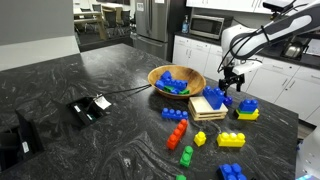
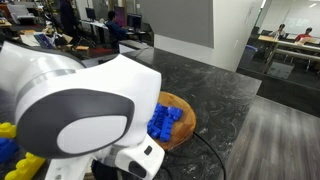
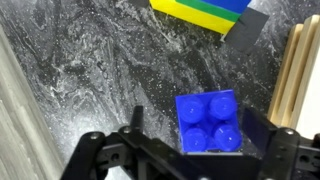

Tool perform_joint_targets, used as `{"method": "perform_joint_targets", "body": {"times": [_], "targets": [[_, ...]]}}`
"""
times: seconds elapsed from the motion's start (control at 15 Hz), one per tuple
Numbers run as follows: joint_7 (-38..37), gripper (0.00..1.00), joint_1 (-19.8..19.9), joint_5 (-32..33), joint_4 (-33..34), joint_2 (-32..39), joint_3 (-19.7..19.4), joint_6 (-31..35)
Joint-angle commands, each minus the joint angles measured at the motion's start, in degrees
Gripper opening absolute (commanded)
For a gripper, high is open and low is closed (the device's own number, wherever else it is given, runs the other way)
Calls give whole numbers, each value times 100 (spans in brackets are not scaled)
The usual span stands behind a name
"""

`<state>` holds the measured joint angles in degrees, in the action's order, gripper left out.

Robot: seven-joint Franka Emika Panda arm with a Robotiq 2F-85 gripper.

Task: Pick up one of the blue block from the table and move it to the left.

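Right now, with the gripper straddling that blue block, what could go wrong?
The blue block sits off centre in the open gripper, nearer one finger, so closing might shove or twist it rather than grip it squarely. The wooden tray lies close beside the block, so a finger could catch its edge.
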<state>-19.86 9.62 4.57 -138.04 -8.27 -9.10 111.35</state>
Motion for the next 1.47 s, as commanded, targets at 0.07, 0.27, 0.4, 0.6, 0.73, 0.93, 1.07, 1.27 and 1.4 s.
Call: {"method": "perform_joint_targets", "body": {"times": [0.07, 0.27, 0.4, 0.6, 0.73, 0.93, 1.07, 1.27, 1.4], "targets": [[684, 100, -42, -245, -183, 52, 10, 232], [880, 100, -58, -247, -216, 175, 14, 306], [918, 100, -52, -232, -212, 238, 9, 302], [992, 100, -54, -245, -206, 318, 5, 312], [1048, 86, -52, -263, -202, 351, -2, 353], [1098, 58, -48, -274, -202, 371, -10, 441], [1161, 44, -45, -321, -191, 359, -17, 459], [1227, 38, -36, -309, -198, 300, -32, 463], [1284, 38, -26, -309, -206, 220, -47, 456]]}}
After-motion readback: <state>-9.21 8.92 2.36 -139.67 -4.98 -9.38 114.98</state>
